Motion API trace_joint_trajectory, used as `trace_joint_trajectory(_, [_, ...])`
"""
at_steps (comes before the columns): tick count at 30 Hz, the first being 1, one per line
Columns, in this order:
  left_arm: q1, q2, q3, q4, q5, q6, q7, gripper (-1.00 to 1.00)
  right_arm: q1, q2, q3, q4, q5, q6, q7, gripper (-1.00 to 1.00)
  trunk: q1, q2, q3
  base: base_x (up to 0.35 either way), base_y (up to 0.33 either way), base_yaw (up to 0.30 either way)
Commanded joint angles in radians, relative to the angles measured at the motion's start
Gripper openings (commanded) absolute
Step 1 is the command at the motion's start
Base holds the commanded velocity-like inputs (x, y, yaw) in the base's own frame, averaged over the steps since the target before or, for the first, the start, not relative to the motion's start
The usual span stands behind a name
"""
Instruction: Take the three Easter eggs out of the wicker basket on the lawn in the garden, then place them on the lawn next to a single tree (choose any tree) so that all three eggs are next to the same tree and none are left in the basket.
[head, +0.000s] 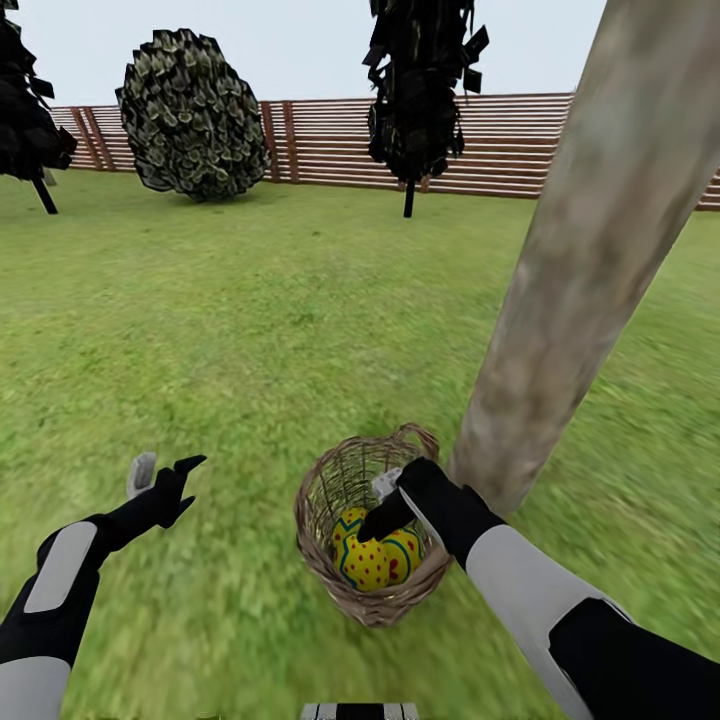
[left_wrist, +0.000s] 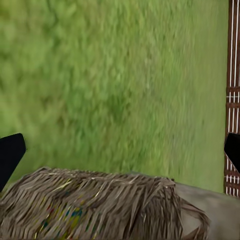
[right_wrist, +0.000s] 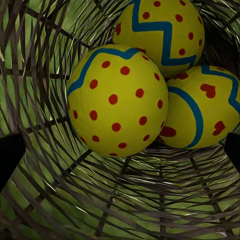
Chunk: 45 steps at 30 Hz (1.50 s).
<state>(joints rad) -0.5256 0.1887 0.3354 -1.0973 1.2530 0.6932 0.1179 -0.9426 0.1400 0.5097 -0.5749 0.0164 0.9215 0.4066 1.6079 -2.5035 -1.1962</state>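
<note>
Reaching with the right gripper (head: 385, 505), fingers spread and empty, into the wicker basket (head: 318, 500) beside the tree (head: 570, 300) for three Easter eggs (right_wrist: 117, 100); left gripper (head: 165, 475) idling released on the lawn (head: 250, 320)

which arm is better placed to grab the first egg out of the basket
Right. The right gripper is open over the wicker basket, its wrist camera looking straight at the three Easter eggs. The left gripper hovers open over the lawn beside it.
</note>
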Motion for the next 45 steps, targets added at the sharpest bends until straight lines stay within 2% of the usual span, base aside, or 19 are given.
trace_joint_trajectory(1, [-0.001, 0.000, 0.002, -0.001, 0.011, 0.005, 0.009, 1.00, -0.001, 0.000, 0.003, -0.001, 0.001, 0.003, 0.003, 1.00, 0.000, -0.001, -0.005, 0.000, 0.000, 0.000])
trace_joint_trajectory(10, [-0.001, 0.000, 0.004, -0.001, 0.011, 0.005, 0.009, 1.00, -0.001, -0.003, 0.003, -0.040, 0.000, 0.003, 0.004, 1.00, 0.004, -0.003, -0.040, 0.000, 0.000, 0.000])
trace_joint_trajectory(12, [0.011, -0.001, 0.015, 0.010, 0.011, -0.003, 0.010, 1.00, -0.012, 0.006, 0.002, -0.028, -0.011, 0.015, -0.007, 1.00, 0.004, -0.003, -0.039, 0.000, 0.000, 0.000])
trace_joint_trajectory(19, [0.030, 0.000, 0.004, 0.050, 0.010, 0.002, 0.002, 1.00, -0.052, 0.005, 0.001, -0.055, 0.003, 0.054, 0.000, 1.00, 0.004, -0.003, -0.039, 0.000, 0.000, 0.000])
trace_joint_trajectory(27, [0.030, 0.000, 0.005, 0.095, 0.010, 0.002, 0.002, 1.00, -0.097, 0.007, 0.001, -0.010, -0.001, 0.096, -0.045, 1.00, 0.007, -0.004, -0.067, 0.000, 0.000, 0.000])
trace_joint_trajectory(34, [0.030, 0.000, 0.006, 0.125, 0.010, 0.002, 0.002, 1.00, -0.136, 0.009, 0.002, 0.029, -0.005, 0.095, -0.084, 1.00, 0.008, -0.005, -0.070, 0.000, 0.000, 0.000])
trace_joint_trajectory(35, [0.030, 0.000, 0.005, 0.126, 0.009, 0.002, 0.002, 1.00, -0.143, 0.010, 0.002, 0.085, -0.005, 0.095, -0.098, 1.00, 0.008, -0.005, -0.074, 0.000, 0.000, 0.000])
trace_joint_trajectory(45, [0.030, 0.000, 0.005, 0.126, 0.008, 0.002, 0.002, 1.00, -0.143, 0.010, 0.001, 0.072, -0.003, 0.092, -0.088, 1.00, 0.013, -0.007, -0.113, 0.000, 0.000, 0.000])
